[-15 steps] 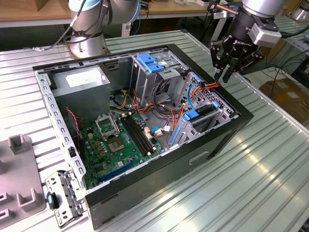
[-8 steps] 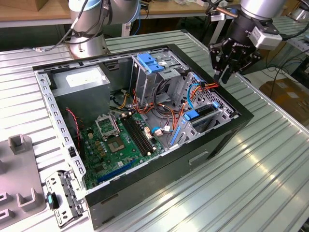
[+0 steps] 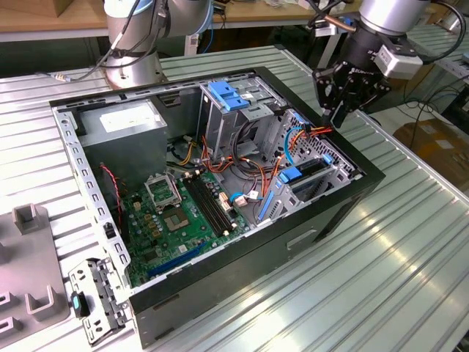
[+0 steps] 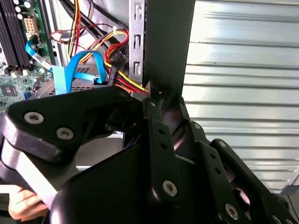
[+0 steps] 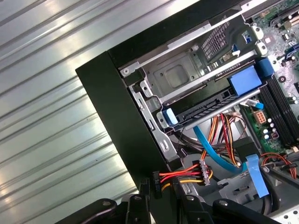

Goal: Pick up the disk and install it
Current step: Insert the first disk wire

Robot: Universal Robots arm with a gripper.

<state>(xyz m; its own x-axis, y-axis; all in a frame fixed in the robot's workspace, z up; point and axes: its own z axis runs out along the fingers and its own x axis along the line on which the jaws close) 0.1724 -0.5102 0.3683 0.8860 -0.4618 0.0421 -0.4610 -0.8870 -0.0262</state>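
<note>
On the ribbed aluminium table (image 3: 410,242) lies an open black computer case (image 3: 333,213) of painted sheet steel, its green motherboard (image 3: 183,220) facing up among dull stamped-metal brackets. At the exterior view's right end of the case stands the perforated drive cage (image 3: 322,158), and slotted into it is a flat slab with a blue plastic side rail, apparently the disk (image 3: 314,167); its label is hidden, so I cannot be sure. The black, bolted gripper (image 3: 338,117) hangs at the case's rim just above that cage, right by a bundle of red, yellow and orange power wires (image 5: 180,176) ending in a small black connector (image 5: 156,179). It is partly open; whether it has hold of anything, I cannot tell. The main risk is snagging these soft wires or the blue ribbon cable (image 5: 210,149), or striking the thin case wall, which could tug the connector loose.
</note>
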